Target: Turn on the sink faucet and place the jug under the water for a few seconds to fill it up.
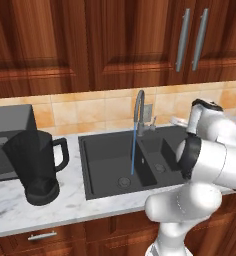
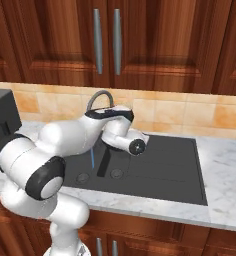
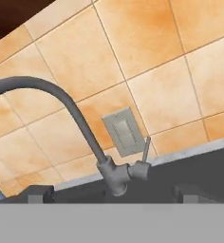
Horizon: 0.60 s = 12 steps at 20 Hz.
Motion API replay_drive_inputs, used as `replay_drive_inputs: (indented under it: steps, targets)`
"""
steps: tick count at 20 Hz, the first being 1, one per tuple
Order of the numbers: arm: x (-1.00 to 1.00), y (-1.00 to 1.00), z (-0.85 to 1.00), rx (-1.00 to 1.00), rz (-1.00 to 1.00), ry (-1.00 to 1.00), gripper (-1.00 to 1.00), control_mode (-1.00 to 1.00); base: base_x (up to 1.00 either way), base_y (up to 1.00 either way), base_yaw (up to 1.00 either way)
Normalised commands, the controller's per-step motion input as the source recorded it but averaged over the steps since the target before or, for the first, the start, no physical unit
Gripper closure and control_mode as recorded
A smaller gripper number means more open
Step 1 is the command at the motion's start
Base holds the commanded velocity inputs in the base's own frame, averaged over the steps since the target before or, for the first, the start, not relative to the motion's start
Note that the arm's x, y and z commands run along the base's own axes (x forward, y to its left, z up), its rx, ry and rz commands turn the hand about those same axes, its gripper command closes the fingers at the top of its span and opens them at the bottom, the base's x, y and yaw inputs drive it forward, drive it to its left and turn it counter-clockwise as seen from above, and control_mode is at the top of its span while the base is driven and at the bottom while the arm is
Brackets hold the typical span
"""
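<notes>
Tap point(image 3: 109, 171) dead ahead of my jaws, water point(image 1: 133, 150) running into sink point(image 1: 102, 175). Jaw opening: wide. Jug point(image 1: 32, 162) far off to my left on tabletop point(image 1: 80, 207); likely rigid, light, slick; grip loop handle point(image 1: 64, 152).

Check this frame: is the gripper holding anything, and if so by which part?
Nothing held, it seems. The jug stands alone on the counter left of the sink, far from the arm; the fingers themselves are visible, spread apart.
</notes>
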Motion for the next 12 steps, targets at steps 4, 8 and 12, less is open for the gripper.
replay_drive_inputs:
  steps: [4,8,12]
  targets:
    - [-0.93,0.28,0.68,-0.20,0.32,0.00,-1.00,-1.00,0.00,0.00,0.00]
    - [-0.80,0.54,0.51,-0.23,0.40,0.00,-1.00,-1.00,0.00,0.00,0.00]
    - [-0.73,0.69,0.17,-0.22,0.42,-0.02,-1.00,-1.00,0.00,0.00,0.00]
